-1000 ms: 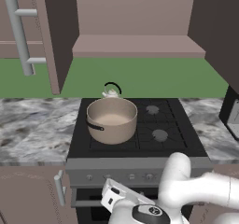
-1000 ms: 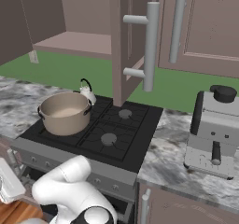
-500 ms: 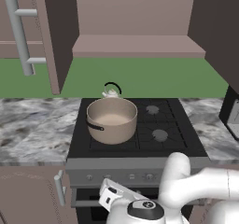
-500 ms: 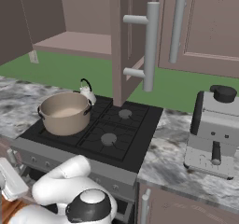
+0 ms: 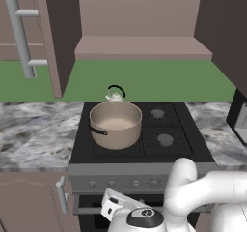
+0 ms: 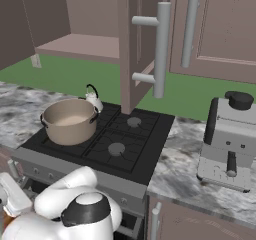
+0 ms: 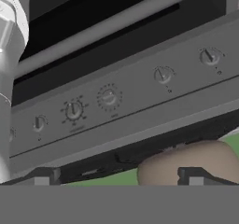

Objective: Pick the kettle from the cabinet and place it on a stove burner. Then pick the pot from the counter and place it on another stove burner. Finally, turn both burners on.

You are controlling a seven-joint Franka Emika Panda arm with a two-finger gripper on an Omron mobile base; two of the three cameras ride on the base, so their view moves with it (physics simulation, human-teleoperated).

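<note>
While my arm hangs low in front of the oven, my jaws (image 7: 116,176) stand spread wide with nothing between them, their two dark tips rising at the bottom of the hand view and facing the grey control panel (image 7: 140,97) with its row of round knobs (image 7: 108,97). From the left in the left base view, the marbled desk (image 5: 34,129) runs up to the black cooktop (image 5: 178,151). The pot (image 5: 116,124) sits on the front-left burner, lidless, pale inside. Just behind it stands the kettle (image 5: 115,95), apparently on the rear-left burner, though the pot hides its base and I cannot be sure. The two right-hand burner caps (image 5: 165,139) lie bare under their grates. Above, the cabinet (image 5: 140,47) stands open, its shelf bare. Farther right, in the right base view, a coffee machine (image 6: 227,141) rests on the desk beside the cooktop.
</note>
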